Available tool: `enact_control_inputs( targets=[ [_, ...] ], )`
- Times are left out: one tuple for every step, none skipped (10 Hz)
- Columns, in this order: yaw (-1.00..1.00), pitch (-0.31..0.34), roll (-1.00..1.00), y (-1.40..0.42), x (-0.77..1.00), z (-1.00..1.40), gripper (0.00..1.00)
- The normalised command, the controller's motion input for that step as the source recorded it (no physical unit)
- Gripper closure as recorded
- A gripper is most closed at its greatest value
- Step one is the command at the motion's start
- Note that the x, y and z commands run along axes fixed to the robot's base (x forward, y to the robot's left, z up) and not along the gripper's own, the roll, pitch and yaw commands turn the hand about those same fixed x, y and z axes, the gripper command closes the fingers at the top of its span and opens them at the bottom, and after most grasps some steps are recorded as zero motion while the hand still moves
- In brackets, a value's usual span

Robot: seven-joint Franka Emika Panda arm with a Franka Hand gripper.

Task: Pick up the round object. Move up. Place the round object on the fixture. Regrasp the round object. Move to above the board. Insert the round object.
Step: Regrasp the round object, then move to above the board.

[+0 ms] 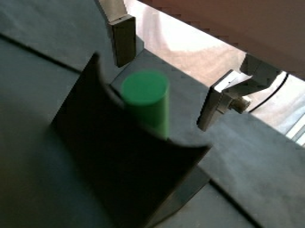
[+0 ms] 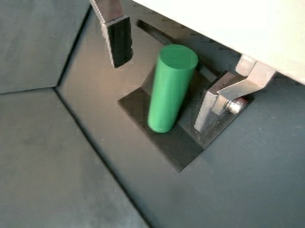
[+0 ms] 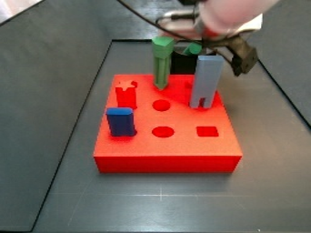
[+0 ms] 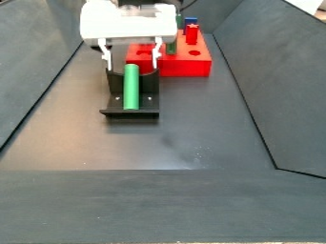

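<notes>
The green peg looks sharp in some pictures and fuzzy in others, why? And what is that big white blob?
In the second wrist view the green peg is crisp, leaning on the dark fixture between the open gripper jaws. In a wrist view the bright pale background past the gripper is washed out. In a side view the gripper is a blurred, overexposed white blob above the red board.

Dark grey floor with sloping walls. On it, the black fixture with the round object leaning inside, under the open gripper. Just behind, the red board.
</notes>
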Motion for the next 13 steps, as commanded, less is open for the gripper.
enact_control_inputs(
  targets=[
    [-0.08,-0.027,0.07,0.01,0.07,-0.57,0.00],
    [-0.07,0.005,0.07,0.01,0.07,-0.38,0.00],
    [-0.04,0.039,0.06,0.00,0.04,-0.23,0.00],
    [-0.04,0.038,0.05,0.00,0.02,-0.20,0.00],
    [-0.02,0.036,0.05,0.00,0.02,-0.20,0.00],
    [-0.01,0.036,0.05,0.00,0.02,-0.20,0.00],
    [0.00,0.037,0.05,0.00,0.02,-0.20,0.00],
    [0.01,0.037,0.05,0.00,0.02,-0.19,0.00],
    [0.00,0.000,0.00,0.00,0.00,0.00,1.00],
    [-0.04,-0.198,-0.15,0.02,-0.10,1.00,1.00],
    [-0.04,-0.195,-0.15,0.02,-0.10,1.00,1.00],
    [-0.07,-0.178,-0.15,0.02,-0.11,1.00,1.00],
    [-0.10,-0.158,-0.14,0.02,-0.11,1.00,1.00]
  ],
)
